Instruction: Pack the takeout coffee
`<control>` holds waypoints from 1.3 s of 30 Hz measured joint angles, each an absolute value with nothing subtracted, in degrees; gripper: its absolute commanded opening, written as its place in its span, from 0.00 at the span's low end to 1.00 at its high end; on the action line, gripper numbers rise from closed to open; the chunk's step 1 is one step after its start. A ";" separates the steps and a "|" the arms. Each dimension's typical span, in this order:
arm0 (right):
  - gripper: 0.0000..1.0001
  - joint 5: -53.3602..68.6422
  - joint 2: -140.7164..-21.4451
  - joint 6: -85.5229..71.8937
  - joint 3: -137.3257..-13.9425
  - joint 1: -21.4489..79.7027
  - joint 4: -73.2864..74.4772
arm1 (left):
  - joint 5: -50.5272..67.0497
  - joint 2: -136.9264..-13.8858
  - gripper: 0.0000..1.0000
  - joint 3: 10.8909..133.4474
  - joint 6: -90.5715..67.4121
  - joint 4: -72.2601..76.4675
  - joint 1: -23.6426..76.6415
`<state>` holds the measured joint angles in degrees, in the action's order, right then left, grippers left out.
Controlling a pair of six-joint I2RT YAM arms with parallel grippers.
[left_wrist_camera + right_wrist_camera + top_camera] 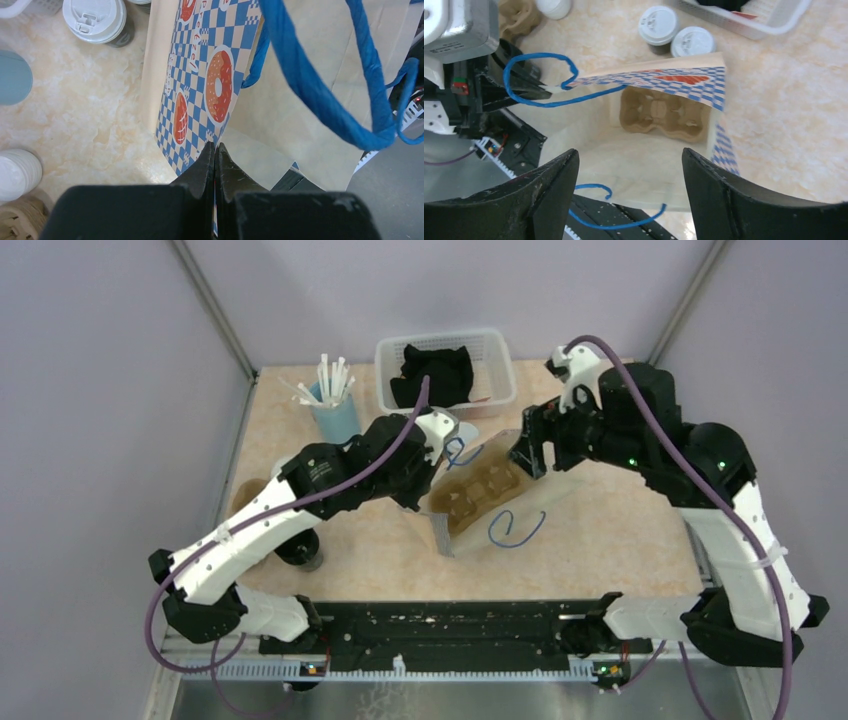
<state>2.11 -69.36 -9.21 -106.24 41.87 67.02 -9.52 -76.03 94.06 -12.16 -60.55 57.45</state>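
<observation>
A paper bag [545, 502] with blue handles and a blue checked doughnut print stands upright, mouth held open. My left gripper [430, 480] is shut on its upper rim, as the left wrist view [215, 147] shows. A brown pulp two-cup carrier [659, 112] sits empty inside the bag [644, 165]; it also shows from above [480, 490]. My right gripper [629, 152] is open and empty above the bag's mouth [528, 452]. Two coffee cups with white lids [658, 25] [692, 41] stand behind the bag.
A white basket [500, 360] with black cloth stands at the back. A blue cup of straws [335, 410] stands back left. A second brown carrier [245, 495] and a dark cup [305, 552] sit under the left arm. A stack of white lids [17, 172] is beside that carrier.
</observation>
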 measured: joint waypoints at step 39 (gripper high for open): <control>0.00 -4.69 -76.97 -28.84 -98.83 39.18 84.25 | -10.79 -87.64 0.99 113.86 -31.88 -78.35 48.90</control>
